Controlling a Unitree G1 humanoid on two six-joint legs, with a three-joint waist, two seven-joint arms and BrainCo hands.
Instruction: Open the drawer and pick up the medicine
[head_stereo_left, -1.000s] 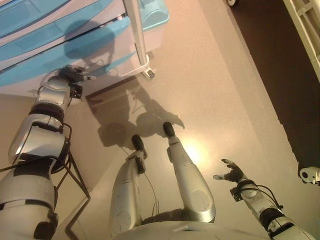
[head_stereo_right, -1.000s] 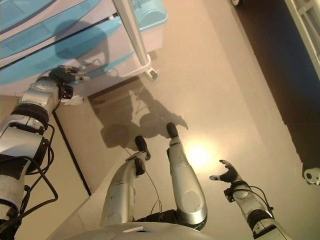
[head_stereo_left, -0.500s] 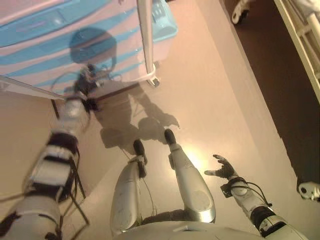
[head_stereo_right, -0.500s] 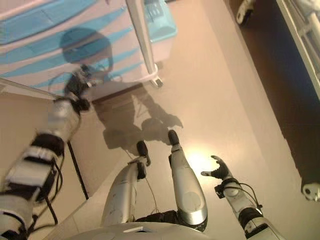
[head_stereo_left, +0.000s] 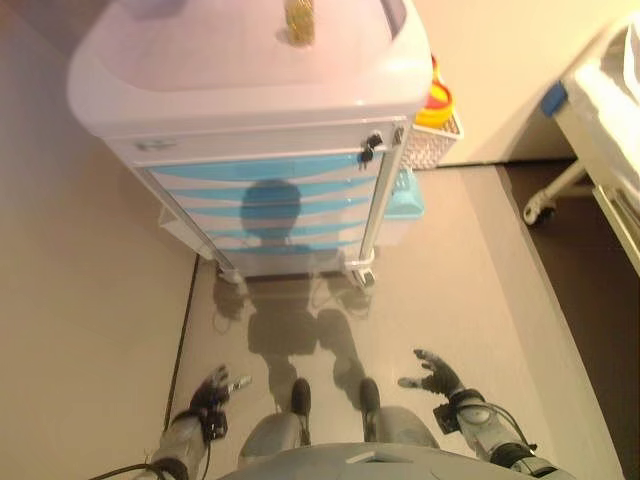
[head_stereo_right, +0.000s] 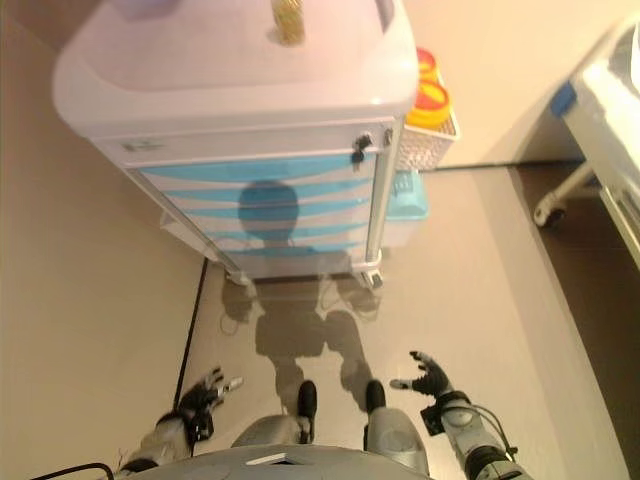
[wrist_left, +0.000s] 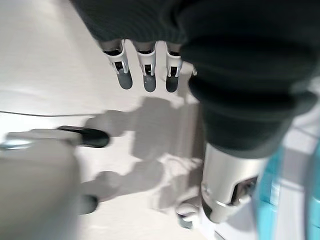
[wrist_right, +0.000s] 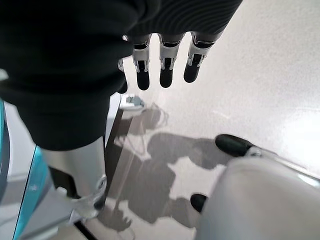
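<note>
- Left eye view: the left hand (head_stereo_left: 212, 390) hangs low at 7 o'clock over the floor (head_stereo_left: 470, 270), fingers loosely spread, empty. The right hand (head_stereo_left: 436, 374) at 5 o'clock is likewise spread and empty. At 12 o'clock stands the cart (head_stereo_left: 260, 110); its blue drawers (head_stereo_left: 275, 200) are all closed, and a small yellowish jar stands on top.
- Right eye view: a small yellowish jar (head_stereo_right: 288, 20) stands on the cart's worktop (head_stereo_right: 190, 60); a side basket (head_stereo_right: 428, 135) at 1 o'clock holds a yellow container (head_stereo_right: 432, 95).
- Left wrist view: fingers (wrist_left: 146, 75) straight, holding nothing.
- Right wrist view: fingers (wrist_right: 166, 67) straight, holding nothing.
</note>
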